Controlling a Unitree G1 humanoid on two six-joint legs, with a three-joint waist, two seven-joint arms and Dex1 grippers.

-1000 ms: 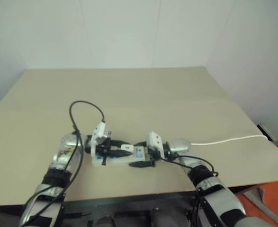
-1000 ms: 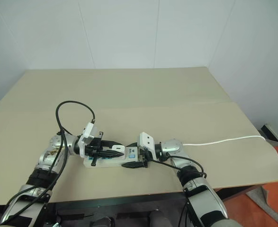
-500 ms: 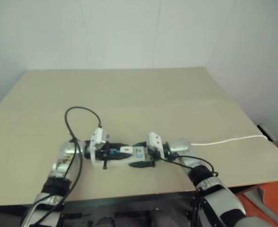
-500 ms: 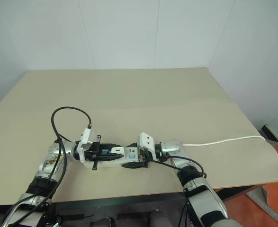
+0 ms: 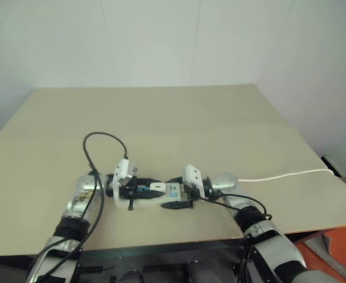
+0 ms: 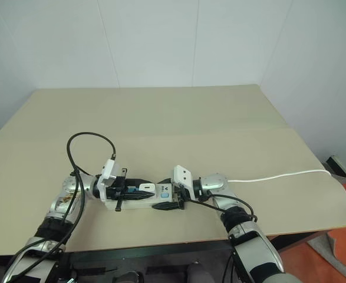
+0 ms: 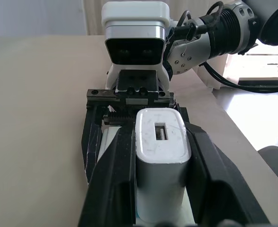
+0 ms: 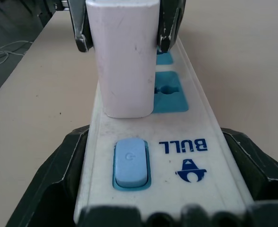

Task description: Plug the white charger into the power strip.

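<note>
The power strip (image 6: pixel 138 204) lies near the table's front edge, long and white with blue sockets (image 8: pixel 169 92). My right gripper (image 8: pixel 157 142) is shut on its switch end, one black finger on each long side, beside the blue switch (image 8: pixel 130 161). The white charger (image 7: pixel 162 165) stands upright on the strip, with its base down on the socket nearest the switch. My left gripper (image 7: pixel 160 132) comes in from the opposite end, and its two fingers press the charger's sides. From the head, the charger (image 6: pixel 147 188) sits between the two wrists.
The strip's thin white cord (image 6: pixel 279 174) runs right across the table to its edge. A black cable loop (image 6: pixel 90 138) arches above my left forearm. The tan table (image 6: pixel 178 118) stretches wide behind the strip, and its front edge (image 6: pixel 161 242) is close below.
My left wrist has dipped slightly and its cable loop has shifted. The charger stays between its fingers on the strip. The right gripper has not moved.
</note>
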